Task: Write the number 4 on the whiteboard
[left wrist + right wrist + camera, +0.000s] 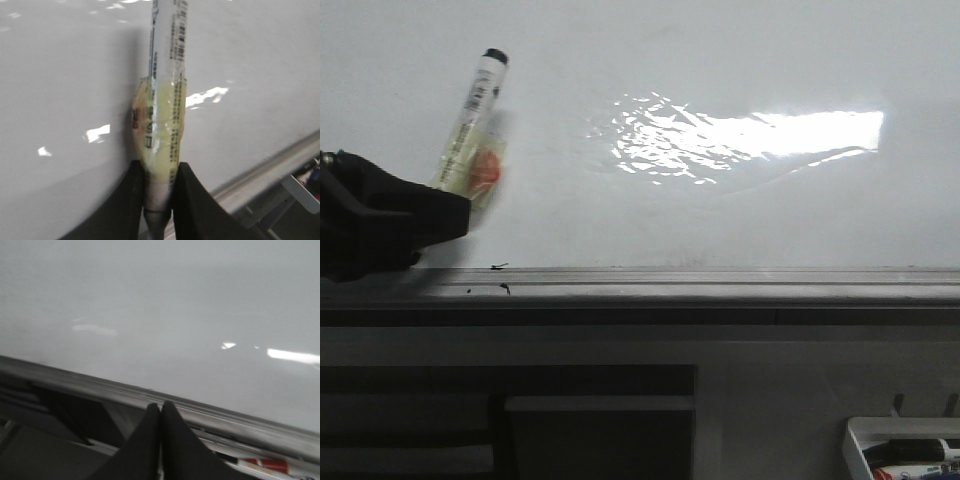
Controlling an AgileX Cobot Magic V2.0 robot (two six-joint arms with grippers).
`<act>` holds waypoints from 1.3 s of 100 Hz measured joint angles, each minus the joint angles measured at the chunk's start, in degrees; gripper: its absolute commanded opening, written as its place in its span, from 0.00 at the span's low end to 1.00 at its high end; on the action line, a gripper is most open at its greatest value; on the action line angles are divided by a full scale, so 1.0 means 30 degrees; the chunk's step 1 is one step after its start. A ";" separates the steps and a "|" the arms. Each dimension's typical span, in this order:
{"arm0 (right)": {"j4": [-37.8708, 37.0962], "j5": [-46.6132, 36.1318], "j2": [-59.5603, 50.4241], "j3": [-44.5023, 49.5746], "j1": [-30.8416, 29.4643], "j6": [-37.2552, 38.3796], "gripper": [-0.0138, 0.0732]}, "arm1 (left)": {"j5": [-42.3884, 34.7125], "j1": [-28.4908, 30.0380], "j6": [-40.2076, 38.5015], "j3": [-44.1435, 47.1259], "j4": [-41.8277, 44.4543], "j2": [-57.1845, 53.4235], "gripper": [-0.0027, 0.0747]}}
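The whiteboard [720, 60] fills the upper part of the view, glossy white with a bright glare patch at centre right. No number 4 shows on it. My left gripper [455, 200] is at the left, just above the grey edge rail [720, 280]. It is shut on a white marker [470, 120] wrapped in yellowish tape, whose black end points up and to the right. In the left wrist view the jaws [160, 172] clamp the marker [165, 100] over the board. My right gripper [160, 407] is shut and empty, near the rail [210, 412], and is out of the front view.
A few tiny black ink specks [500, 267] lie by the rail below the left gripper. A small white tray [865, 440] with markers [920, 455] stands at the bottom right, below the board. Dark panels sit below the rail at the left.
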 measured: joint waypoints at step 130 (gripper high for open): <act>-0.0460 -0.2667 1.1206 -0.7620 1.1690 -0.0425 0.09 | -0.3273 0.0000 0.3363 0.0000 1.2024 -0.0968 0.25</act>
